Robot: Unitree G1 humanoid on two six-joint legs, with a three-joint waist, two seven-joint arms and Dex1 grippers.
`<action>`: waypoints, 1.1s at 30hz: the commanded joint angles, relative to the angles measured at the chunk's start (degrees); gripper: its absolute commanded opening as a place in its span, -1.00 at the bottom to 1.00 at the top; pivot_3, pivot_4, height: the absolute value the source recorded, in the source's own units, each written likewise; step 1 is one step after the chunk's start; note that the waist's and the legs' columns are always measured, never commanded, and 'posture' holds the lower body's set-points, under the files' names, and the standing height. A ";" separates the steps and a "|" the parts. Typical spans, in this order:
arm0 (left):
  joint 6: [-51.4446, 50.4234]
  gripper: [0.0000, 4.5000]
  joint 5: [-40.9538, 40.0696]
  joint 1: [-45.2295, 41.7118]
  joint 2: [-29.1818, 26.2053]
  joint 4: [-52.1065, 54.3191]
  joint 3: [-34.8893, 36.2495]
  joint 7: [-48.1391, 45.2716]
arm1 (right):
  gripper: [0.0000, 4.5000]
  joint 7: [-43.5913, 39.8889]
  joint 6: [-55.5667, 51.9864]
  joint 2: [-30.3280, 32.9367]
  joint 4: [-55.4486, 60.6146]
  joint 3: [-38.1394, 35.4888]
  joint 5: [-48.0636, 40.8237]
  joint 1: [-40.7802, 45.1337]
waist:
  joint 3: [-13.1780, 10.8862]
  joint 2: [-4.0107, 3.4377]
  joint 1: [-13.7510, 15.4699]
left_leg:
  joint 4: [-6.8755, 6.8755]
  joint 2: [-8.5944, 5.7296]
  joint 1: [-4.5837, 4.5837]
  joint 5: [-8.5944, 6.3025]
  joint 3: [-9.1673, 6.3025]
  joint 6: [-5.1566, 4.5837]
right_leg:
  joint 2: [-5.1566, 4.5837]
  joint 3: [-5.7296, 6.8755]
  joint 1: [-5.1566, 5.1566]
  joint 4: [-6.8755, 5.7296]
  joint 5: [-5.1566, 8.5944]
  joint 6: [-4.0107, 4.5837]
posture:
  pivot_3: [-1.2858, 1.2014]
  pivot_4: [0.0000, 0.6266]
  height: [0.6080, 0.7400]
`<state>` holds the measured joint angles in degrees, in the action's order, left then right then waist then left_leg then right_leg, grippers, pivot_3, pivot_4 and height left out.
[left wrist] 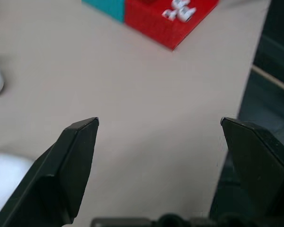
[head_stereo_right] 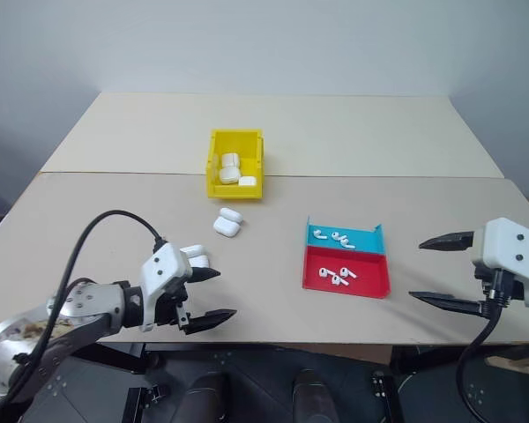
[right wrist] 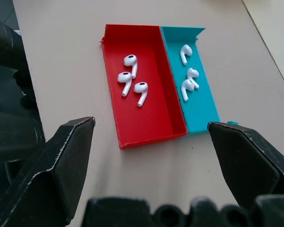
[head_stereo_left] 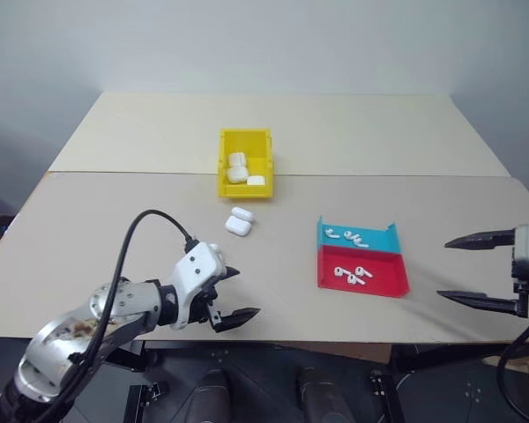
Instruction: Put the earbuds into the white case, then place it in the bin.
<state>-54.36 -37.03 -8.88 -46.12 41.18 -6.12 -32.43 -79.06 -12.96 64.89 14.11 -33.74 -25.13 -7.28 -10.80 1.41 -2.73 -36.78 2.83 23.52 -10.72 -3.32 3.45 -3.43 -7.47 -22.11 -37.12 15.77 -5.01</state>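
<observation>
earbuds: tiny glossy white plastic earbuds with short stems [right wrist: 132,78] lie loose in the shallow red plastic tray [right wrist: 154,120]; more of them lie in the shallow teal plastic tray [right wrist: 203,111] touching its side. both trays sit on the beige desk [head_stereo_left: 115,238], towards the right.
cases: one small glossy white rounded earbud case lies open on the desk just in front of the bright yellow plastic bin [head_stereo_left: 222,172]; another white case [head_stereo_right: 196,256] lies close by the left pincer. the bin holds several more.
handling, earbuds: likely very light, hard and slick, apt to skid or flick away; i would pinch one across the bulb or stem with fingertips only.
handling, case: likely light, stiff and slippery; best squeezed across its flat faces, and the hinged lid may swing.
left pincer: left pincer [head_stereo_left: 231,296] has its black fingers spread wide, empty, hanging low above bare desk near the front edge.
right pincer: right pincer [head_stereo_left: 458,269] gapes wide, empty, held off to the right of the trays and aimed towards them.
</observation>
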 commanded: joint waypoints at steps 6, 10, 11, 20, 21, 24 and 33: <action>-6.48 1.00 6.25 -5.82 2.09 -5.65 -3.87 5.44 | 0.97 2.05 -2.22 -1.82 4.78 -4.72 -0.91 -2.68 | 0.00 0.01 0.08 | -0.01 0.00 0.00 0.00 -0.01 0.00 | 0.00 0.01 0.00 0.00 -0.01 -0.01 | 0.03 -0.52 1.00; -10.76 1.00 5.48 -7.13 2.39 -7.11 -1.94 5.73 | 0.97 2.80 -2.22 -1.99 4.86 -4.20 -0.51 -2.88 | 0.00 0.01 0.05 | -0.01 0.00 0.01 0.00 -0.01 0.00 | 0.00 0.01 -0.01 0.00 -0.01 -0.01 | 0.03 -0.52 1.00; -11.48 1.00 5.47 -7.17 2.11 -7.38 -1.45 5.72 | 0.97 3.08 -2.08 -2.08 4.79 -3.81 -0.37 -2.76 | 0.00 0.01 0.06 | -0.01 0.00 0.01 0.00 0.00 0.00 | 0.00 0.01 -0.01 0.00 -0.01 -0.01 | 0.03 -0.52 1.00; -11.77 1.00 7.17 -5.96 -2.55 -9.34 2.20 4.13 | 0.97 5.55 -1.19 -2.45 4.08 -0.35 0.44 -1.29 | 0.00 0.02 0.07 | -0.01 0.00 0.01 0.00 0.00 0.00 | -0.01 0.01 -0.02 0.01 -0.01 -0.01 | 0.03 -0.52 1.00; -10.58 1.00 8.03 -5.70 -3.30 -9.92 2.30 3.87 | 0.97 5.71 -1.00 -2.49 3.90 -0.06 0.52 -1.05 | 0.00 0.02 0.09 | -0.01 0.00 0.02 0.00 0.00 0.00 | -0.01 0.01 -0.02 0.01 -0.01 -0.01 | 0.03 -0.52 1.00; -8.31 1.00 11.01 -6.91 -2.49 -13.32 1.98 5.69 | 0.97 6.12 -0.54 -2.56 3.22 0.73 0.74 -0.39 | -0.01 0.02 0.12 | -0.01 0.00 0.02 0.00 0.00 0.00 | -0.01 0.01 -0.02 0.01 -0.01 -0.01 | 0.03 -0.52 1.00; -3.18 1.00 15.93 -10.71 1.78 -20.43 0.49 5.67 | 0.97 6.25 -0.49 -2.85 3.28 0.73 0.92 -0.31 | 0.00 0.04 0.23 | -0.01 -0.01 0.08 0.00 -0.01 0.00 | -0.02 0.03 -0.03 0.02 -0.03 -0.02 | 0.03 -0.52 1.00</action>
<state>-58.57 -22.39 -18.87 -44.31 20.94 -5.82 -26.77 -72.92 -14.28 62.26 16.69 -31.74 -23.79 -7.56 -10.80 1.46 -2.50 -36.79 2.82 23.60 -10.72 -3.33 3.45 -3.45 -7.45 -22.15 -37.10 15.75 -5.03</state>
